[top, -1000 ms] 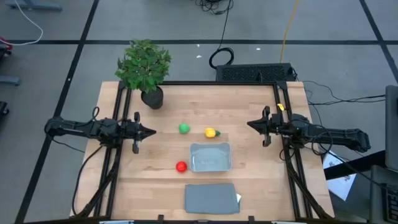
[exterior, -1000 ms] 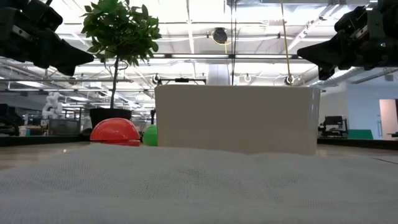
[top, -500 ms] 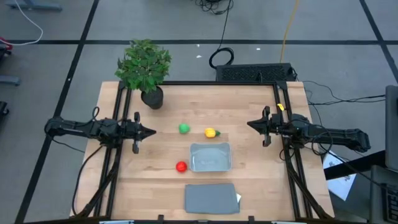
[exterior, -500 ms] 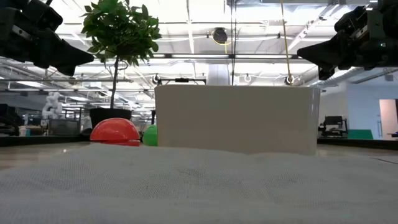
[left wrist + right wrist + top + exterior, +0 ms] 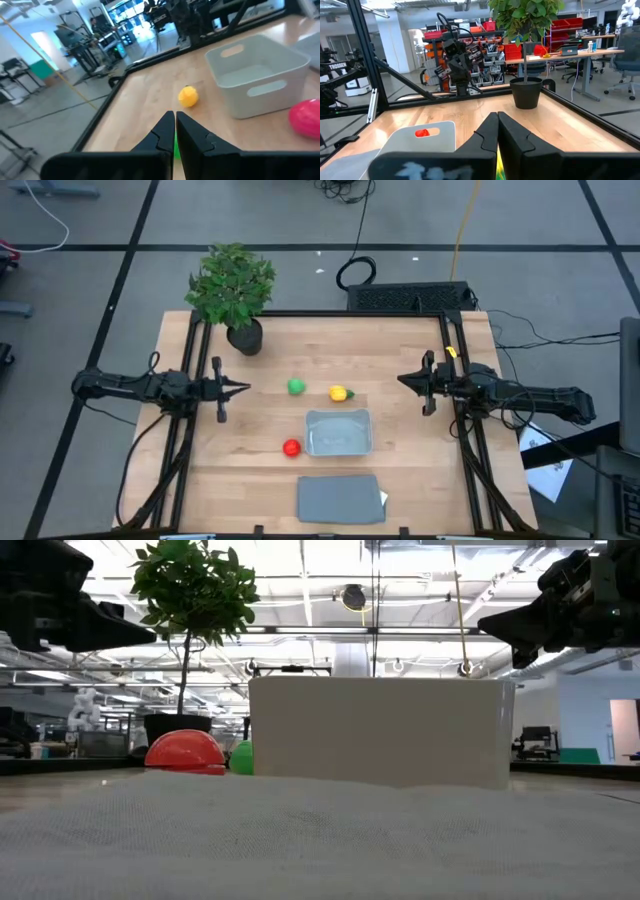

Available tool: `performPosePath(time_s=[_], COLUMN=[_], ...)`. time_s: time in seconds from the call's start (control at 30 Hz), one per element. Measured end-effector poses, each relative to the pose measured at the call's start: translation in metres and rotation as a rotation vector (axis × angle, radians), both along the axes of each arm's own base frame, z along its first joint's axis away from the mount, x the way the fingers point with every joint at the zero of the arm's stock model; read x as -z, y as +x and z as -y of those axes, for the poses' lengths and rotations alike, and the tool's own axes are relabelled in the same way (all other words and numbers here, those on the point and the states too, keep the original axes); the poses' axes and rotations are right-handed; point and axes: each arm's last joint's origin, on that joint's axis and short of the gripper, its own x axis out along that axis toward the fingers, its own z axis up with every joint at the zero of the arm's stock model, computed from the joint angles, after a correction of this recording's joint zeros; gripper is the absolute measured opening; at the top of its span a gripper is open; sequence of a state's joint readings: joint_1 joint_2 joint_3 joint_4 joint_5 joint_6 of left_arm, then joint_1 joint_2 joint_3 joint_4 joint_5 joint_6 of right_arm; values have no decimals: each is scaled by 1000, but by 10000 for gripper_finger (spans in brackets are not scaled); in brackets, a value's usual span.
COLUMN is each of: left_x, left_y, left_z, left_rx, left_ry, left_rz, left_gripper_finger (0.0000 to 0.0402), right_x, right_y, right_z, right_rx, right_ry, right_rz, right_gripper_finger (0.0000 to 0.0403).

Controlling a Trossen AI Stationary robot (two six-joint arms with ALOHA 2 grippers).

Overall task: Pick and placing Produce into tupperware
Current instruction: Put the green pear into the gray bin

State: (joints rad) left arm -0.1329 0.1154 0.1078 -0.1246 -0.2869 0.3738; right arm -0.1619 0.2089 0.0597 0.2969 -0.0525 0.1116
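The green ball (image 5: 296,387) and the yellow fruit with a green tip (image 5: 340,392) lie on the table's middle. The red ball (image 5: 291,447) rests beside the left wall of the clear tub (image 5: 338,433). My left gripper (image 5: 246,388) hovers shut, left of the green ball, pointing right. My right gripper (image 5: 402,380) hovers shut, right of the yellow fruit, pointing left. The left wrist view shows the yellow fruit (image 5: 188,96), the tub (image 5: 260,75) and the red ball (image 5: 306,117) beyond the shut fingers (image 5: 175,114). The right wrist view shows shut fingers (image 5: 497,115) and the tub (image 5: 420,145).
A potted plant (image 5: 235,290) stands at the table's far left. The flat grey cloth (image 5: 340,498) lies near the near edge, in front of the tub, and fills the low view's foreground (image 5: 320,840). Black frame rails run along both sides of the table.
My left gripper has turned a little. It stays shut above the table's left part. The produce, tub and right arm have kept still.
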Motion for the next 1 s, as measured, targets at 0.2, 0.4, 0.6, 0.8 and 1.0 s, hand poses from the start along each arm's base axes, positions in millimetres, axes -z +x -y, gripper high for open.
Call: performPosePath(time_s=[0.2, 0.4, 0.6, 0.8, 1.0], left_x=[-1, -12, -26, -33, -36], left_y=[0, 1, 0, -1, -2], left_z=[0, 0, 0, 0, 0], left_rx=[-3, -10, -1, 18, 17], left_ry=[-5, -129, -239, -336, -328], left_rz=[9, 139, 305, 384, 413], left_gripper_finger=[21, 21, 21, 21, 21], right_x=[-3, -3, -3, -3, -3], right_y=[0, 0, 0, 0, 0], right_z=[0, 0, 0, 0, 0], right_rx=[0, 0, 0, 0, 2], right_ry=[-5, -5, -4, -10, -30], right_rz=[29, 28, 27, 33, 23], right_gripper_finger=[0, 0, 0, 0, 0])
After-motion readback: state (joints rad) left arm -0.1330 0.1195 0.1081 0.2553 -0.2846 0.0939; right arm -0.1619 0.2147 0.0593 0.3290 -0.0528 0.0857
